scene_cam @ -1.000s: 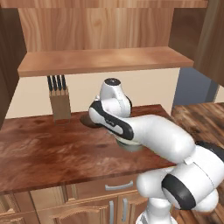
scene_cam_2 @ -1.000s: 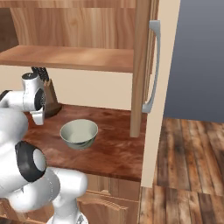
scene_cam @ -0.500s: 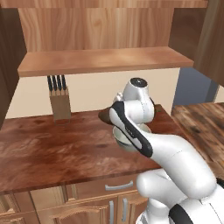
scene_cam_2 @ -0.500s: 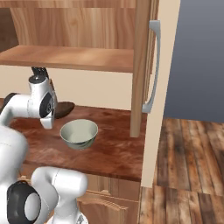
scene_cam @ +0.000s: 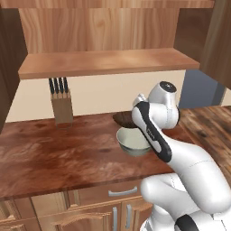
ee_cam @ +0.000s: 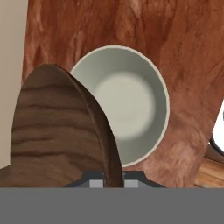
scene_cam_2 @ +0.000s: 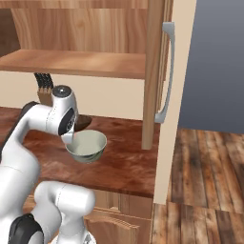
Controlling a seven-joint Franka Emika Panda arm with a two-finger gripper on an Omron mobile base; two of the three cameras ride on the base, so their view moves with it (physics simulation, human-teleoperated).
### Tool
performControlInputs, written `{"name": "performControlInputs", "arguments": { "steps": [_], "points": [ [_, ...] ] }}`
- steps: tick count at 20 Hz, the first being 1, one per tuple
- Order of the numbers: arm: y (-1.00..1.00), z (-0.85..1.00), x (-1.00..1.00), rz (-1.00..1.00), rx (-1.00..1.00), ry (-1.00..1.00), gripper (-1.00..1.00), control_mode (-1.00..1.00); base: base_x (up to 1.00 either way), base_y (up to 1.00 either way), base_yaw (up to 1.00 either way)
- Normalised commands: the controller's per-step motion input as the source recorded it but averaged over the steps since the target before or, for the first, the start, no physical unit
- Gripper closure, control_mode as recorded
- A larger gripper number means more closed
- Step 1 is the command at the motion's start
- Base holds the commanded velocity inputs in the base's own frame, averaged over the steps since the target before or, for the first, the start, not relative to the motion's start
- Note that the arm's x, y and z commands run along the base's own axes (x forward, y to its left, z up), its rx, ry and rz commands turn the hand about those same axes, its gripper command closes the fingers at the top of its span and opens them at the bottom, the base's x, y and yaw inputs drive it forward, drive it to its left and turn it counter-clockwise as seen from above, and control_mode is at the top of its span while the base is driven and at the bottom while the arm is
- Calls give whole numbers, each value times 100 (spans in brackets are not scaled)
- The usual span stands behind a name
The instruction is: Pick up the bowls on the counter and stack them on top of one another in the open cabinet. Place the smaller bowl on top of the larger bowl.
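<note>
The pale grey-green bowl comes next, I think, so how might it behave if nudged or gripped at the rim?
The pale grey-green bowl looks rigid and glazed, so probably slippery under a rim pinch. It sits upright on the counter with a rounded underside narrowing downward, so a side nudge would likely slide or rock it. The thin rim suggests ceramic, likely chip-prone if bumped by the dark brown bowl.

Your arm folds forward, elbow bent, wrist turned down; your claw (ee_cam: 107, 177) is clamped on the smaller bowl (ee_cam: 57, 131), carried aloft.

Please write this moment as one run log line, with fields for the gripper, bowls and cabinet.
gripper: shut on brown bowl, off the counter | grey-green bowl: on counter | cabinet shelf: no bowl yet
</note>
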Motion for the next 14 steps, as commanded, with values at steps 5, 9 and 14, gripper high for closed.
{"name": "performControlInputs", "arguments": {
  "steps": [5, 9, 14],
  "points": [
    [-5, -14, 0, 1, 0, 0, 100, -100, 0, 0, 0],
    [-18, -23, 0, 1, 0, 0, 100, -100, 0, 0, 0],
    [-28, -18, 0, 0, 0, 0, 100, -100, 0, 0, 0]
  ]
}}
